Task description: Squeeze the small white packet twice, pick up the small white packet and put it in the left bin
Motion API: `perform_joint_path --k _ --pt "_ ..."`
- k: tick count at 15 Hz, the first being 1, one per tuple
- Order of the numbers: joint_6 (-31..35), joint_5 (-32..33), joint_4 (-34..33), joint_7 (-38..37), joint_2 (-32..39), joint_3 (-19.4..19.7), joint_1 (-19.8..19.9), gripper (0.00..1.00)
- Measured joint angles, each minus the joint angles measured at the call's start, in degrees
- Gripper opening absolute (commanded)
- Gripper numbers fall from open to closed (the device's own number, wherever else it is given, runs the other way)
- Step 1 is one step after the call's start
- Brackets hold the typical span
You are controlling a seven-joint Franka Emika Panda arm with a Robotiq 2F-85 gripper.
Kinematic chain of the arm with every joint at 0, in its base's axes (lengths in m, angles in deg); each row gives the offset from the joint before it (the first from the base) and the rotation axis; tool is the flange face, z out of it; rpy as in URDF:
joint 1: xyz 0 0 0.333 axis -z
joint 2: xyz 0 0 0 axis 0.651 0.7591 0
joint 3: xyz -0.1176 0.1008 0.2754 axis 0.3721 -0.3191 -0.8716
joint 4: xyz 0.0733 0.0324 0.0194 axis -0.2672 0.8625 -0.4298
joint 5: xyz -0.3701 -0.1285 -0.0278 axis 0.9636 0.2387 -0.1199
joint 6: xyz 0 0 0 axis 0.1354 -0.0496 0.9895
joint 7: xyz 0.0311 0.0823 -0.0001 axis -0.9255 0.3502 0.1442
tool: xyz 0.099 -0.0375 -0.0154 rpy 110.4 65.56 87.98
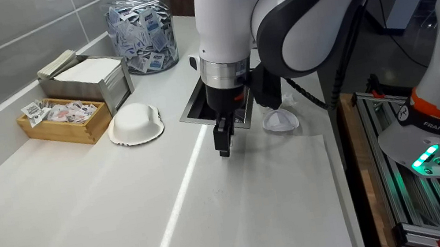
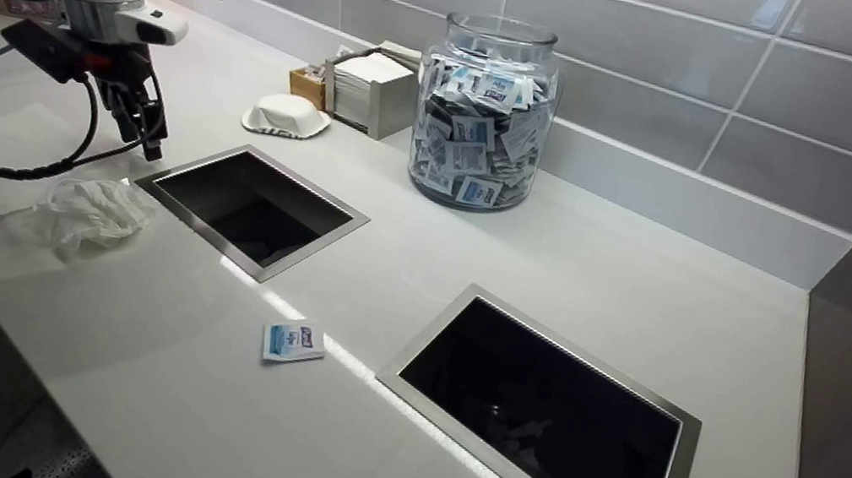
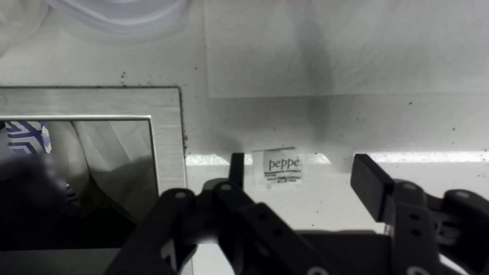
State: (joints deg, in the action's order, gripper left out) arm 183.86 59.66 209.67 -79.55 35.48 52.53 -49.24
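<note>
Pointing down over the counter [image 1: 84, 222], the gripper [image 3: 300, 169] has its 2 fingers [image 3: 368, 187] well apart. The wrist view shows the small white packet [image 3: 283, 168] flat on the counter between them, nearer 1 finger, with more room toward the other. Strips of counter separate it from the steel rim of the left bin [image 3: 168, 141] and from the edge of a pale sheet [image 3: 259, 57].

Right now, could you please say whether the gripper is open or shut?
The gripper is open: in the wrist view, its fingers stand apart, the packet visible between them.
</note>
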Motion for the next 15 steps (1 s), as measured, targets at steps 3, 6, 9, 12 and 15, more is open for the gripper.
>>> perform_joint_path --k 3,6,9,12,15 --pt "0.00 0.00 0.01 0.00 0.04 0.11 0.00 0.76" --pt "0.00 0.00 0.01 0.00 0.05 0.13 0.00 0.77" --pt "0.00 0.00 0.02 0.00 0.05 0.13 0.00 0.74" --pt "0.00 0.00 0.03 0.00 0.05 0.32 0.08 0.73" --pt "0.00 0.00 0.04 0.00 0.05 0.62 0.11 0.71"
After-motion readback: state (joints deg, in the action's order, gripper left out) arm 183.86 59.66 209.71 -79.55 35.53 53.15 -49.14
